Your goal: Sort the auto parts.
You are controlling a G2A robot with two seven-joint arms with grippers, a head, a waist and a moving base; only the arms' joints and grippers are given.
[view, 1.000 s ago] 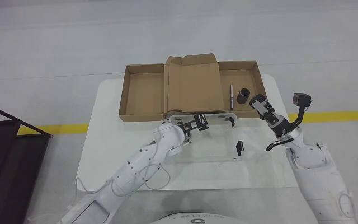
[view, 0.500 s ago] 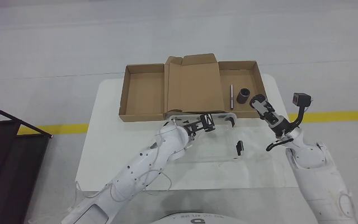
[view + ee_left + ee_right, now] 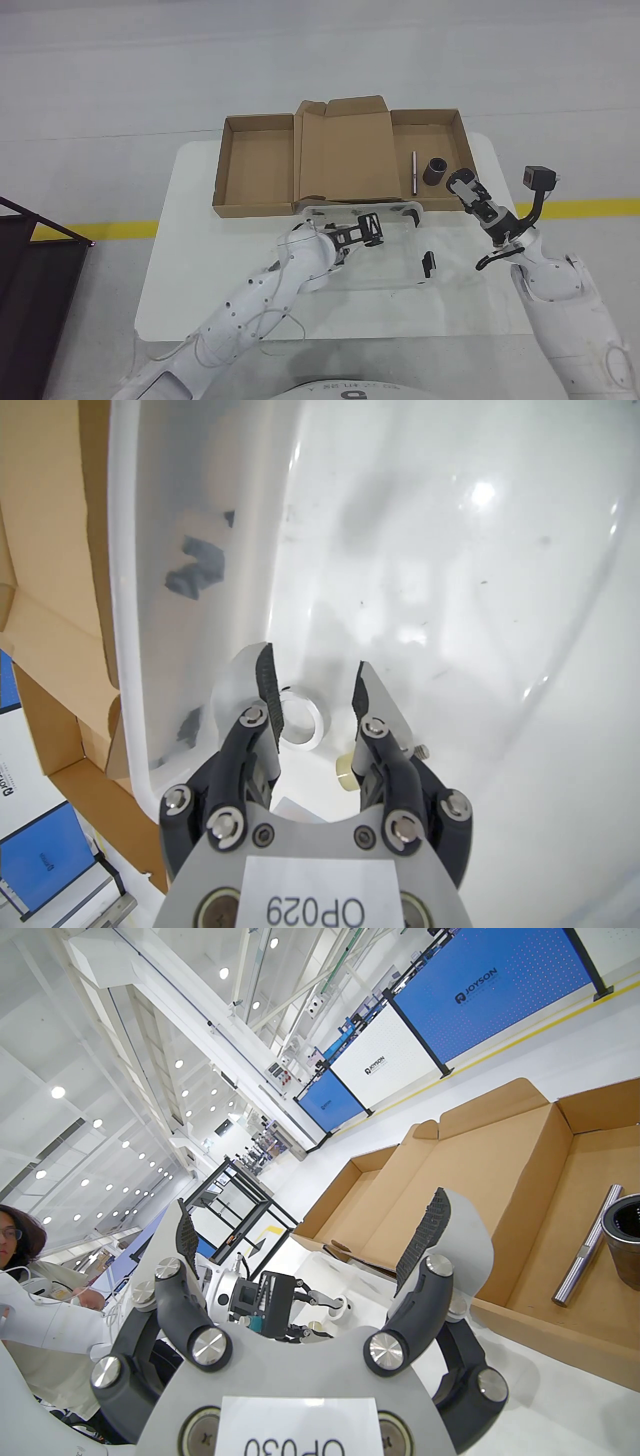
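At the left wrist we see the left gripper [image 3: 314,680] partly open over a silver ring [image 3: 318,721] in the clear tray [image 3: 120,600]. The right gripper [image 3: 314,1208] gapes empty.

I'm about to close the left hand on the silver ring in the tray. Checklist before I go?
1. Left hand open: ok.
2. Silver ring centred in it: not ok, it sits close by one finger.
3. Brass piece clear of the grasp: cannot tell, it lies by the other finger.
4. Right hand open, empty: ok.
5. Room in the box beside the rod and black cylinder: ok.
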